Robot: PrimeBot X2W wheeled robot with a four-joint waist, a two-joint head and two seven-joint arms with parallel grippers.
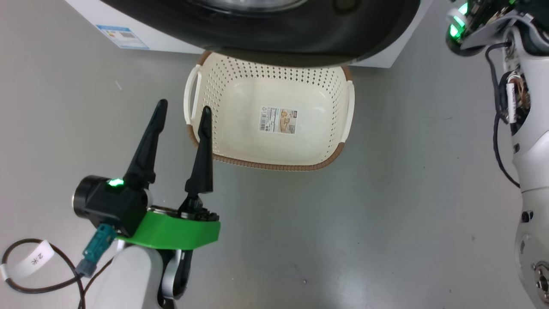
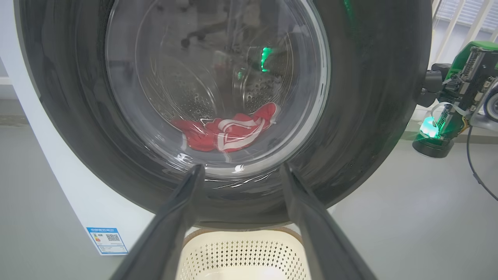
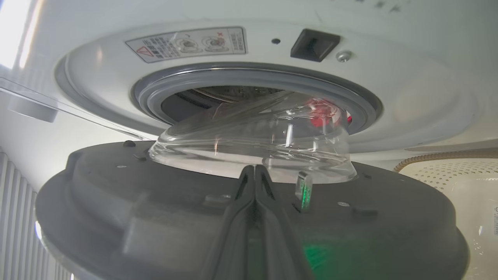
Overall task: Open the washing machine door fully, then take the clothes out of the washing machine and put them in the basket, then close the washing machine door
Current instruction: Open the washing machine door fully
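Observation:
The washing machine (image 1: 165,43) stands at the top of the head view, its door (image 1: 266,38) ajar by a narrow gap. In the right wrist view my right gripper (image 3: 255,169) is shut, its fingers pressed together against the door's dark inner face (image 3: 155,202) below the glass bowl. Through the glass, red clothes (image 2: 229,132) with white stripes lie in the steel drum, also glimpsed as clothes (image 3: 321,112). The cream basket (image 1: 326,128) sits on the floor under the door. My left gripper (image 1: 184,107) is open beside the basket's left handle, facing the door (image 2: 369,116).
Grey floor surrounds the basket on the left, right and front. My right arm (image 1: 523,128) rises along the right edge, its wrist (image 2: 447,101) by the door's right side. A cable with a white tag (image 1: 34,259) lies at the lower left.

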